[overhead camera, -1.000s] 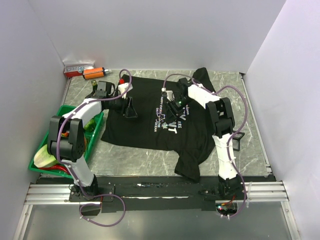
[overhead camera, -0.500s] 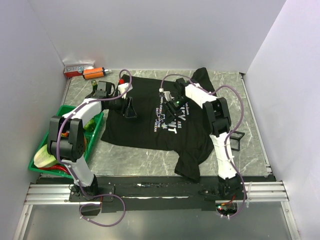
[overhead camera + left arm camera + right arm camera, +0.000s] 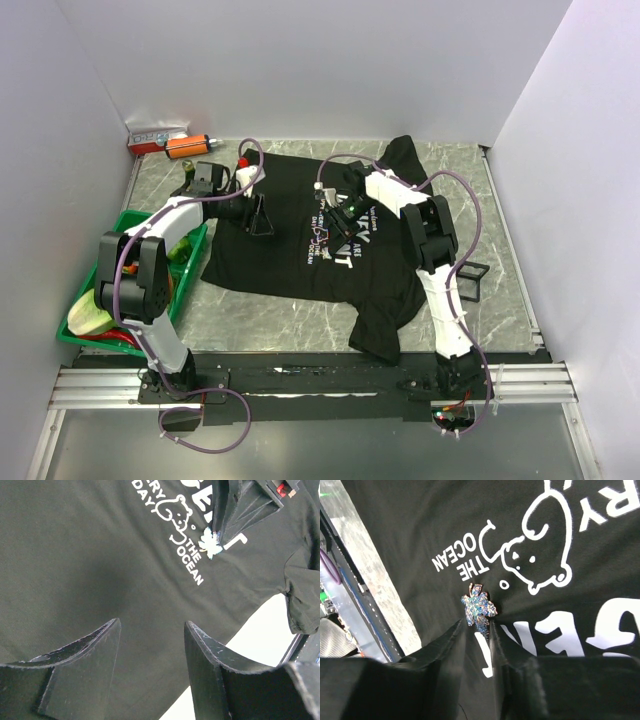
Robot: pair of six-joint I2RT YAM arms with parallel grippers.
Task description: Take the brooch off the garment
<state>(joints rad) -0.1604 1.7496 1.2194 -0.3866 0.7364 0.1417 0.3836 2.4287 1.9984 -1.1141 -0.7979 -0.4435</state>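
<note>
The black T-shirt (image 3: pixel 270 255) lies spread flat on the marble desk (image 3: pixel 480 200) with its lettering up, which I judge keeps the pin reachable from above. The left arm reaches forward and bends inward. Its pincer (image 3: pixel 152 626) points down at plain cloth with fingers wide apart, probably to pin the fabric so it cannot lift, though contact is unclear. The right arm stretches forward and folds leftward, with its wrist pitched steeply down. Its pincer (image 3: pixel 477 628) looks closed narrowly on the near end of the leaf-shaped glitter brooch (image 3: pixel 479 607), which sits right at the fingertips, with the printed words THE OCEAN just beyond. The brooch appears not yet freed from the shirt.
</note>
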